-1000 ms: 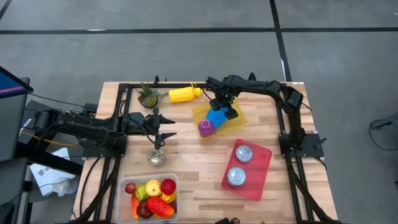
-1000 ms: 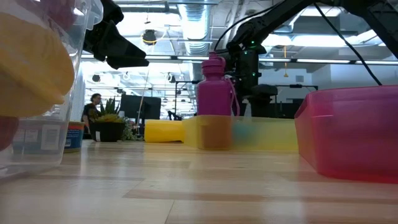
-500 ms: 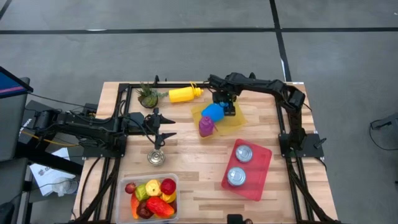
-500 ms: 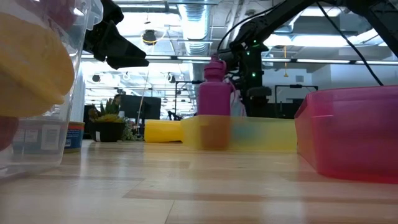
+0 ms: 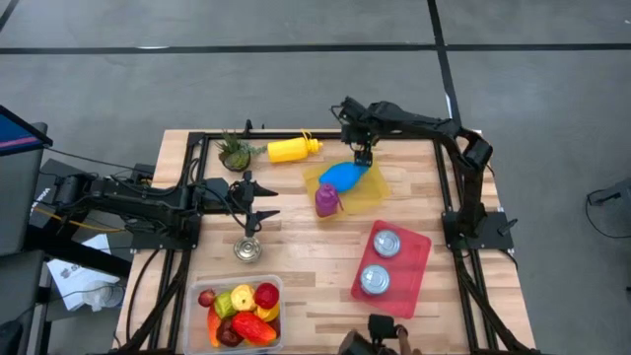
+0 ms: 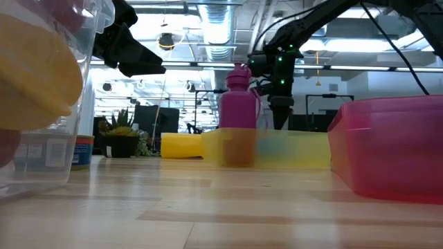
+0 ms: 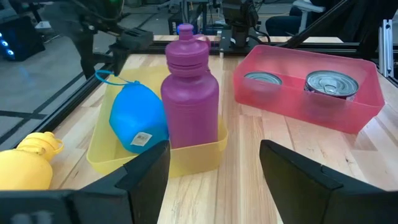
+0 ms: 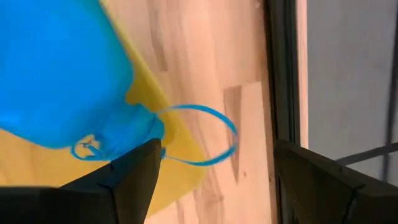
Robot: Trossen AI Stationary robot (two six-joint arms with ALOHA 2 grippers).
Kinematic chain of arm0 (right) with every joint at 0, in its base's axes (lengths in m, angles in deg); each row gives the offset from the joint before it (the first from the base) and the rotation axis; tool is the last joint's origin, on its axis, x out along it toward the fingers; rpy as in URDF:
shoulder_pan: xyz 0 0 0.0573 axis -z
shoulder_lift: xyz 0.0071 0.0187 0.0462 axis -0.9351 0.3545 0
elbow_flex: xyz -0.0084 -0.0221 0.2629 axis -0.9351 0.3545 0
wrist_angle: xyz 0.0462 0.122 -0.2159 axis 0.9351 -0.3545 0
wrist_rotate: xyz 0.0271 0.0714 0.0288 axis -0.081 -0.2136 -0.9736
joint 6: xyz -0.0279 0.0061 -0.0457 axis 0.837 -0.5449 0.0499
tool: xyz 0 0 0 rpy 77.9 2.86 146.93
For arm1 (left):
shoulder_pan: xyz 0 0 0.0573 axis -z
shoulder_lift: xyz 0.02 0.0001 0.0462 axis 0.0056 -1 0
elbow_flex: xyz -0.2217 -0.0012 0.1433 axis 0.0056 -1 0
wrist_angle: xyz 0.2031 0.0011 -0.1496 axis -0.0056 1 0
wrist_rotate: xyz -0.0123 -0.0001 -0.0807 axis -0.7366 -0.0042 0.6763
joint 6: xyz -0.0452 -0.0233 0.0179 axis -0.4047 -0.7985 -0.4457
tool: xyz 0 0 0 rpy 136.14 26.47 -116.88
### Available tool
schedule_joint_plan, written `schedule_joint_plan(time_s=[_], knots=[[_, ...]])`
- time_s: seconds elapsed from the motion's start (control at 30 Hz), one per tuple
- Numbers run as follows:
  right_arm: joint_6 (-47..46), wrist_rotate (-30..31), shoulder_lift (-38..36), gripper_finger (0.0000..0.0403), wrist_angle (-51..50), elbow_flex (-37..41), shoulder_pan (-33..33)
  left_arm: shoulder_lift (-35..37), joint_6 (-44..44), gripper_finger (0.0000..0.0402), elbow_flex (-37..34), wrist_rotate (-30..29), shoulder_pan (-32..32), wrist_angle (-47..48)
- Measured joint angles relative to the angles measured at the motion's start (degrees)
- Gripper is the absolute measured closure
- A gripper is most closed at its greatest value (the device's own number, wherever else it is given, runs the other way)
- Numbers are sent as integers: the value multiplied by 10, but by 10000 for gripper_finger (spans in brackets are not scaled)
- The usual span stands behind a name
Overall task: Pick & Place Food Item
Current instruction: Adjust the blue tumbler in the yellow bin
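Hovering above blue bottle [image 5: 344, 177] in yellow tray [image 5: 373, 191], right gripper [image 5: 362, 155] fingers released; left gripper [image 5: 258, 214] fingers released, empty.

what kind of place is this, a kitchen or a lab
Most likely a robotics lab or workshop, not a kitchen: a butcher-block table ringed by a black frame stands on bare concrete, the low view shows an open industrial ceiling with strip lights, and the props are staged bottles, cans and toy food in bins.

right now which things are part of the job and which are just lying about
In the job: blue bottle, yellow tray, right arm, jaws open above it.
Lying about: yellow bottle, plant, loose can, red tray, fruit bin.
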Motion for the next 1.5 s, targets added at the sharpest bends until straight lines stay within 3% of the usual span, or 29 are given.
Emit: schedule_joint_plan(time_s=[0.1,0.23,0.33,0.5,1.23,1.5], knots=[[1,-34,1,101,2,-10,24,0,0,160,0,1,0,0],[2,-123,1,101,1,-11,50,0,0,160,0,1,0,0],[6,-147,1,101,1,-11,61,0,0,160,0,1,0,0],[22,-149,3,106,-1,-11,64,0,0,160,0,1,0,0],[81,-125,18,212,12,-6,58,0,0,160,0,-1,0,0],[78,-61,42,242,10,-5,47,0,0,160,0,-1,0,-1]])
